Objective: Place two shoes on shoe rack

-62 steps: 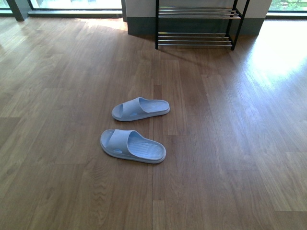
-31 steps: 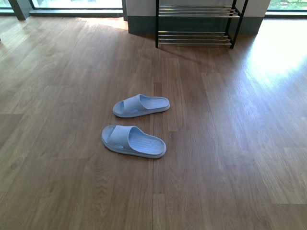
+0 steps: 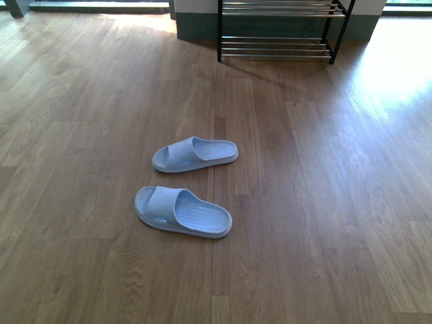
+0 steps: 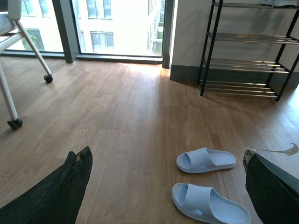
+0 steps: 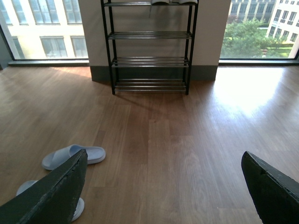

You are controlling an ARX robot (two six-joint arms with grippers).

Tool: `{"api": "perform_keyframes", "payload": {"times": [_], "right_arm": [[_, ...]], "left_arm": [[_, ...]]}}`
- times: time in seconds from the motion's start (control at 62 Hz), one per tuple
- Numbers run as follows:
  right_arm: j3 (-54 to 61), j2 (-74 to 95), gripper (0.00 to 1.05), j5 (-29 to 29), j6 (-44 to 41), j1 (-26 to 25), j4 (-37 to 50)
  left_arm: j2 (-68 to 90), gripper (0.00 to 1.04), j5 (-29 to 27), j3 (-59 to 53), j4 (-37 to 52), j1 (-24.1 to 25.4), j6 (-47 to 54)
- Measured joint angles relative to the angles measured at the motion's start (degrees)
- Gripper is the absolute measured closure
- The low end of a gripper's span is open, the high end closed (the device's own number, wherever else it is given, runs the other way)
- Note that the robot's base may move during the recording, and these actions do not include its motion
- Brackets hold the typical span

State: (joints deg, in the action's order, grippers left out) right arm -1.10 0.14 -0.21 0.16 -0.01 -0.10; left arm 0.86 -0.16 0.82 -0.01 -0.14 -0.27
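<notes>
Clearly the left gripper (image 4: 166, 156) and right gripper (image 5: 163, 158) gape wide — empty, clear of the slides (image 3: 182, 211).

Pale blue slides (image 3: 195, 154), black-and-chrome rack (image 3: 273, 48)

Daylight streams in through the windows (image 4: 117, 23), washed out pale. Strong glare on the floor (image 3: 391, 67) at right, sheen on the boards. Shoe rack (image 3: 277, 48) throws a soft shadow forward. Pictures sharp; the close right fingers (image 5: 51, 196) read near black, slightly soft.
</notes>
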Motion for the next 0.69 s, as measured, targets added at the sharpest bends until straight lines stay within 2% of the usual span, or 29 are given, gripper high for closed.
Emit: {"api": "perform_keyframes", "payload": {"times": [0.693], "right_arm": [[0.0, 0.0, 0.09, 0.1, 0.0, 0.0, 0.0]], "left_arm": [[0.0, 0.09, 0.0, 0.0, 0.0, 0.0, 0.0]]}}
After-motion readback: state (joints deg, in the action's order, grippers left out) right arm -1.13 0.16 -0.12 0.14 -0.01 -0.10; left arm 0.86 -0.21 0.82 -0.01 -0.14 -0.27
